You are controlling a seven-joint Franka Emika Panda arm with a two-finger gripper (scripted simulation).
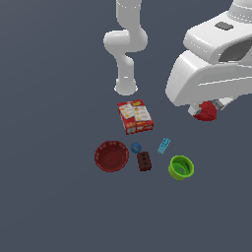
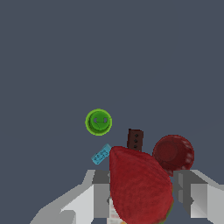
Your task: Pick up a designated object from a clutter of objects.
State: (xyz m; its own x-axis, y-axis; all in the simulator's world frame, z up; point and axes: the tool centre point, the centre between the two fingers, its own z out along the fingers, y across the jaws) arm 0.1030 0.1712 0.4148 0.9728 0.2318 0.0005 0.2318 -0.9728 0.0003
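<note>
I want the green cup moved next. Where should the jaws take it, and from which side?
Come straight down and pinch the green cup across one rim wall. It stands upright, mouth open upward, apart from the cyan brick, so the rim is free. The gripper now holds the strawberry.

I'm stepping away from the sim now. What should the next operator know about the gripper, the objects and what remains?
Gripper: shut on the strawberry, held up off the surface at the exterior view's right, away from the clutter.
Left on the surface: red-and-white carton, dark red bowl, blue ball, dark brick, cyan brick, green cup.
Done: the strawberry is picked.
Left: keep the hold steady; moving the green cup is still pending.
</note>
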